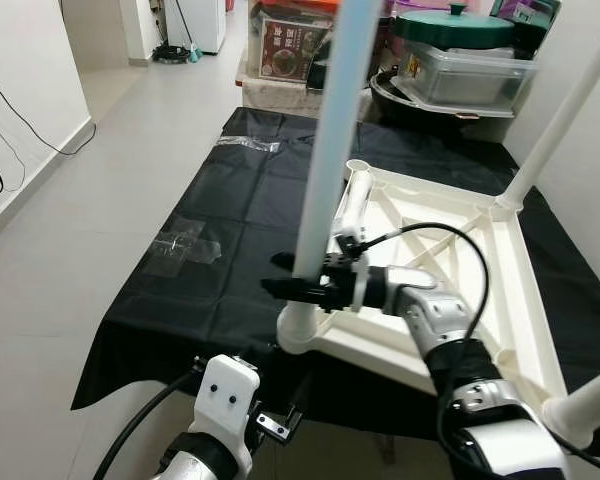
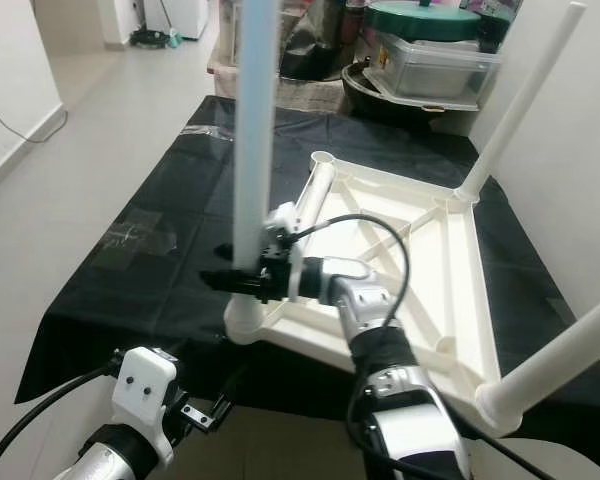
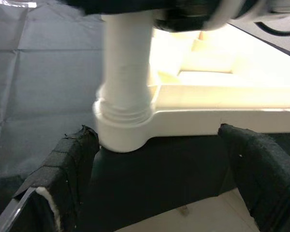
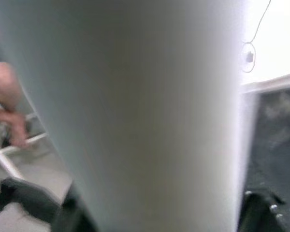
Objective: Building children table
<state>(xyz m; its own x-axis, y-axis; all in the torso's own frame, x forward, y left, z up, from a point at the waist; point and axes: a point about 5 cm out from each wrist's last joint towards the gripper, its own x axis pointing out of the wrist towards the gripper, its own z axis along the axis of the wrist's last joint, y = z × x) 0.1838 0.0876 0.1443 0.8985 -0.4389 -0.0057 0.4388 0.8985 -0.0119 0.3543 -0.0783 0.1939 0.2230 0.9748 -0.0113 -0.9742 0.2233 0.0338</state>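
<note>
At tabletop corner, right gripper clasps leg (upright).

home interior | tiled floor | stacked storage containers | wall cable

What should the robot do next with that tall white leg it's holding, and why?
Probably twist the leg tighter. The right claw grips it low down, where it stands upright in the corner socket of the upside-down table, and thread rings show above the socket. The left claw hangs open below.
</note>
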